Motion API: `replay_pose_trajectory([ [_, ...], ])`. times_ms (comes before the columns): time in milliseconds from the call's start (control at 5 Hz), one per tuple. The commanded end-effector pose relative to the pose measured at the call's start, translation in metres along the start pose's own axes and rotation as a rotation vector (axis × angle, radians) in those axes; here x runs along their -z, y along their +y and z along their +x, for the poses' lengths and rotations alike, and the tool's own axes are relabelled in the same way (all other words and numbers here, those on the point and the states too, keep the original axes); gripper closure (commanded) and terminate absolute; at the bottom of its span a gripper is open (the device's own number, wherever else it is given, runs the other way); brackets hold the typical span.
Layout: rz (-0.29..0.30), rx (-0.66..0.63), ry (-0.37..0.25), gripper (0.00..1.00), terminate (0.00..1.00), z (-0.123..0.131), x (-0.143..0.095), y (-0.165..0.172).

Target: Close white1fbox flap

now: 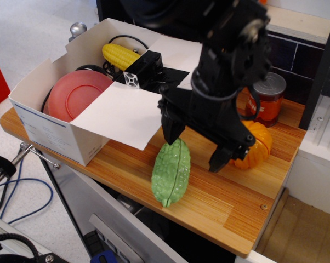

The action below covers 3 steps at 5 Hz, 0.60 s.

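One flap [124, 112] lies left of my gripper [195, 145], which hangs wide open and empty; I'm approaching, next get under its edge and lift

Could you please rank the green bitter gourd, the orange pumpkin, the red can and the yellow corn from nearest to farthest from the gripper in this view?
Measured from the gripper, jaws open:
1. Green bitter gourd, just below its left-hand finger.
2. Orange pumpkin, beside the other finger, partly hidden.
3. Red can, behind the pumpkin at the back.
4. Yellow corn, far left, inside the white carton.
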<state>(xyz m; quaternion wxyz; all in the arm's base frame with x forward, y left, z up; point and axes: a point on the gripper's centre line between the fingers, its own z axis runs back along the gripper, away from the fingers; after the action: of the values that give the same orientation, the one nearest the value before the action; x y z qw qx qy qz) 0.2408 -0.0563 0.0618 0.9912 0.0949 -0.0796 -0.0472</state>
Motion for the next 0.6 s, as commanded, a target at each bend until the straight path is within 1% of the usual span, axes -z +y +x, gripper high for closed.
replay_pose_trajectory([
  [0,0.089,0.023,-0.012,0.00,0.00,0.003,0.007,-0.002],
  [200,0.157,0.064,0.009,0.00,0.00,0.002,0.001,0.012],
  [400,0.208,0.119,0.061,0.00,0.00,-0.002,-0.013,0.032],
])
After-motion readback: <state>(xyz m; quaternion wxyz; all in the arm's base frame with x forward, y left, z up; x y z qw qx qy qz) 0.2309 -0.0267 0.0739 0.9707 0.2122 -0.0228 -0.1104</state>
